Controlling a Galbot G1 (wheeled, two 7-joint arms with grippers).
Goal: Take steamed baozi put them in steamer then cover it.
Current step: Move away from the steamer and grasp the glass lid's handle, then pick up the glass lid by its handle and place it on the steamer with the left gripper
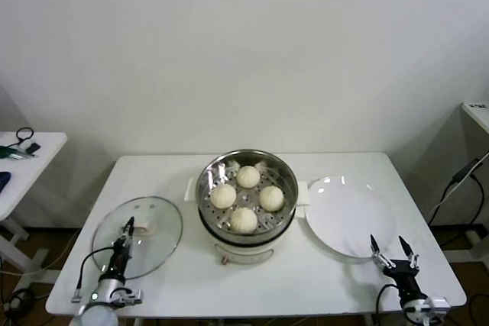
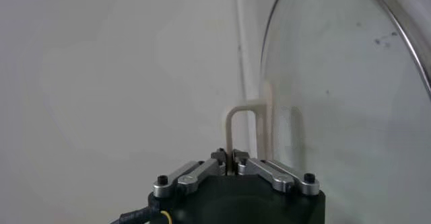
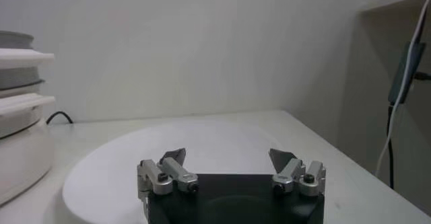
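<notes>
Gripping the cover's [image 1: 137,236] handle [image 2: 244,130], the left hand [image 1: 131,226] is clamped tight.

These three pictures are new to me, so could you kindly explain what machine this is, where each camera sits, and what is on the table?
This is a two-armed robot at a white table. The wide picture comes from a camera on its head, looking down; the other two come from cameras on its wrists.

In the middle stands a steel steamer with four baozi already inside. On the robot's left lies the glass cover. On its right lies a bare white plate.

The left gripper has shut on the cover's cream handle; the left wrist view shows this close up. The right gripper waits open by the plate's near edge, holding nothing.
</notes>
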